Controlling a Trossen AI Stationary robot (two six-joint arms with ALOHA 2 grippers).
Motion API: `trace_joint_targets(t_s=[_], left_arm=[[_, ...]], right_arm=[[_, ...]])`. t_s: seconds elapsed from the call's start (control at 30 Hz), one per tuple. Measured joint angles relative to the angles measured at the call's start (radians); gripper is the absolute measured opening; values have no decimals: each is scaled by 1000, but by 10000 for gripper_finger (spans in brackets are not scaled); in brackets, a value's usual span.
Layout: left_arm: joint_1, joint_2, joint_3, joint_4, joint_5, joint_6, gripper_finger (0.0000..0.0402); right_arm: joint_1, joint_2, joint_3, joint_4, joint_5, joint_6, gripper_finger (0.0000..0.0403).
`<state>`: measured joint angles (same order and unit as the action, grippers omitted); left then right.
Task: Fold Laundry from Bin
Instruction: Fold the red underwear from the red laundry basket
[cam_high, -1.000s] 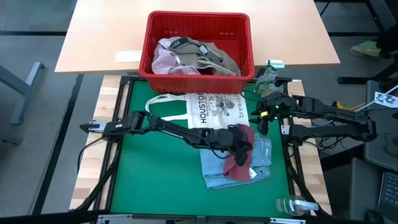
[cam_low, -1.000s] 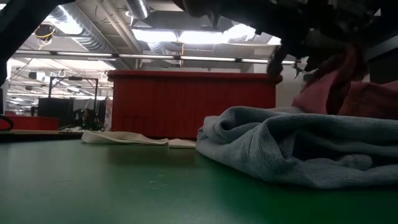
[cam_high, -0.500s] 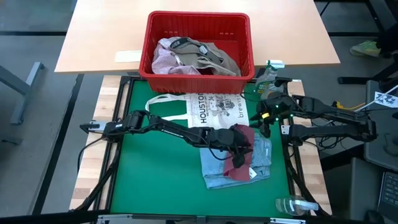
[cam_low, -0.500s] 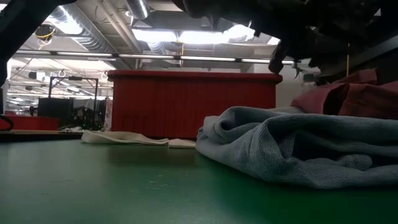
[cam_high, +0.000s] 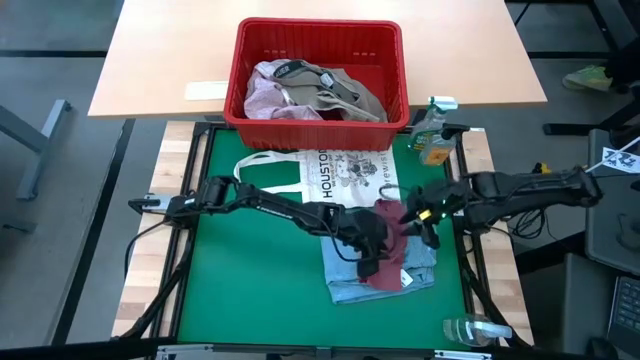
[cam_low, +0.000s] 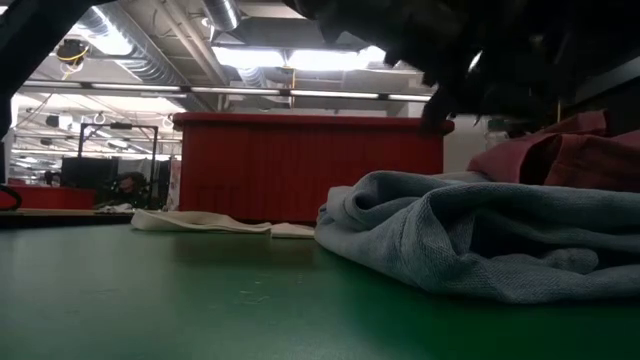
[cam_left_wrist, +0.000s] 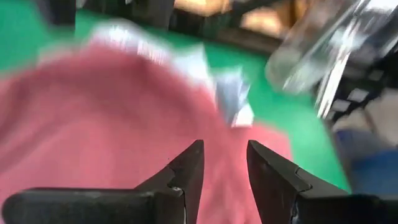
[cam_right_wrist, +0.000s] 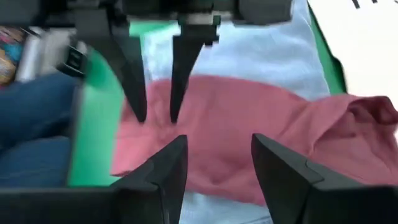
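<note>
A maroon garment (cam_high: 390, 272) lies crumpled on a light blue garment (cam_high: 350, 287) on the green mat, right of centre; both also show in the low view as the maroon garment (cam_low: 560, 155) and the blue garment (cam_low: 480, 235). My left gripper (cam_left_wrist: 224, 152) is open, its fingers pointing down at the maroon cloth (cam_left_wrist: 112, 124). My right gripper (cam_right_wrist: 217, 146) is open just right of it, over the same cloth (cam_right_wrist: 261, 118), with nothing between its fingers. The red bin (cam_high: 320, 24) stands beyond the far edge with pink (cam_high: 265, 98) and khaki-grey (cam_high: 345, 90) laundry in it. My left gripper's fingertips (cam_right_wrist: 140, 112) stand open at the maroon garment's edge, coming from above. Whether they touch the cloth I cannot tell. Nothing shows between the fingers.
A flat white tote bag (cam_high: 340, 175) printed "HOUSTON" lies between the bin and the garments. A spray bottle (cam_high: 435, 135) stands at the far right corner and a clear bottle (cam_high: 470, 330) lies at the near right. Bare green mat (cam_high: 250, 290) spreads to the left.
The maroon garment's raised part has sunk from under my left gripper onto the blue garment and still lies crumpled. My left gripper has turned about its wrist over it. My right gripper has swung from beside the tote bag's right edge toward the maroon garment.
</note>
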<state>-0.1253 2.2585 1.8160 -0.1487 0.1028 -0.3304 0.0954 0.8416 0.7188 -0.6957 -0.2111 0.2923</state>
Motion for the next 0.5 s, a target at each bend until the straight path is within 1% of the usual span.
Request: trace_joint_targets(t_s=[0.1, 0.2, 0.33, 0.5], left_arm=[[-7, 0, -2, -67, -3, 0, 115], [-18, 0, -1, -103, -14, 1, 115], [-32, 0, -1, -133, -15, 1, 115], [-40, 0, -1, -138, -16, 23, 115]], right_arm=[[78, 22, -36, 1, 124, 48, 179], [127, 51, -74, 3, 194, 97, 179], [164, 95, -106, -18, 192, 143, 179], [182, 132, -111, -28, 189, 153, 179]])
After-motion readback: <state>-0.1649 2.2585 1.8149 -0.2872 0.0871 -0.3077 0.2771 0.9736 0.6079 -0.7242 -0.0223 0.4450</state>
